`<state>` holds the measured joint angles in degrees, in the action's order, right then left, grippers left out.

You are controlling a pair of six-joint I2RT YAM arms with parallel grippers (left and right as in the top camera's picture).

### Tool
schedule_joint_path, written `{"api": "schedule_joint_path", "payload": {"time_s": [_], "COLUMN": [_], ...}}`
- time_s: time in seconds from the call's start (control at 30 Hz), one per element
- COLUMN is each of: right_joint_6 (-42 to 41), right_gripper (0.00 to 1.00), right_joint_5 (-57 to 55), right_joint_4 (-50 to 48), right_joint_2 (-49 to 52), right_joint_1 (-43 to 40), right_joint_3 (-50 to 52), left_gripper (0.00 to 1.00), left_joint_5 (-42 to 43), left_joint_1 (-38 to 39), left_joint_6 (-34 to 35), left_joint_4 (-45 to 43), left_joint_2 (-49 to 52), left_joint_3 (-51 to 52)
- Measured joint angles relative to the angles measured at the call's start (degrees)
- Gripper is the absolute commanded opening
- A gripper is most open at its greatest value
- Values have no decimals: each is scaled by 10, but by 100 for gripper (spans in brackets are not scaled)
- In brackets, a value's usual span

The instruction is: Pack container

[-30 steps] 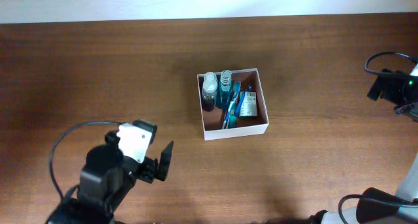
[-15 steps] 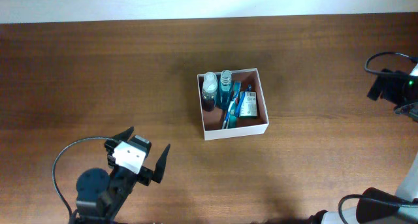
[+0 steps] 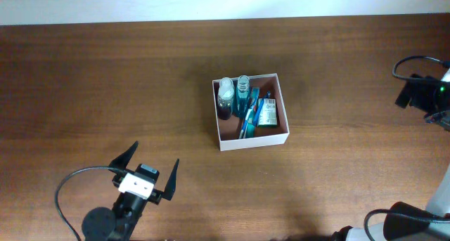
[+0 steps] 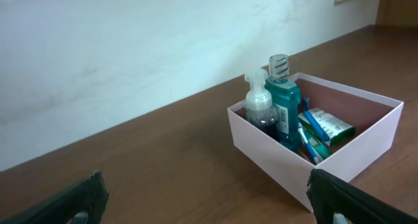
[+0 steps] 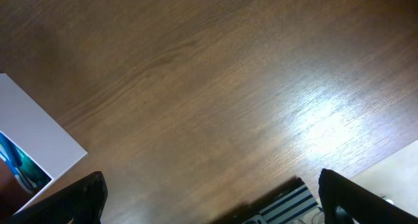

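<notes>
Fingers of L gripper (image 3: 155, 154) spread wide, well apart from container (image 3: 251, 140) w/ bottles (image 3: 233, 95) inside; R gripper (image 5: 209, 198) fingers spread too

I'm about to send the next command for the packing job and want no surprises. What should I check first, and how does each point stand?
1. left claw open and empty: ok.
2. right claw open and empty: ok.
3. container upright on the table, apart from both claws: ok.
4. pump bottle and teal bottle standing upright inside the container: ok.
5. carton lying flat inside the container: ok.
6. Everything meant for packing is in: cannot tell.
</notes>
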<state>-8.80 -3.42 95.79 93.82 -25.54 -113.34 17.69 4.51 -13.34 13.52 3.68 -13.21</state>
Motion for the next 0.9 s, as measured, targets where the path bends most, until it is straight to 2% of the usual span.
{"api": "schedule_joint_path", "payload": {"time_s": [0.53,0.9], "right_joint_6": [0,0], "right_gripper": [98,99], "right_joint_5": [0,0], "right_joint_4": [0,0], "right_joint_2": [0,0], "right_joint_1": [0,0], "right_joint_3": [0,0], "left_gripper": [99,99], "left_joint_5": [2,-4], "left_joint_1": [0,-43], "left_joint_6": [-6,-6], "left_joint_4": [-250,-249], "left_joint_2": [-28,-28], "left_joint_3": [114,123]}}
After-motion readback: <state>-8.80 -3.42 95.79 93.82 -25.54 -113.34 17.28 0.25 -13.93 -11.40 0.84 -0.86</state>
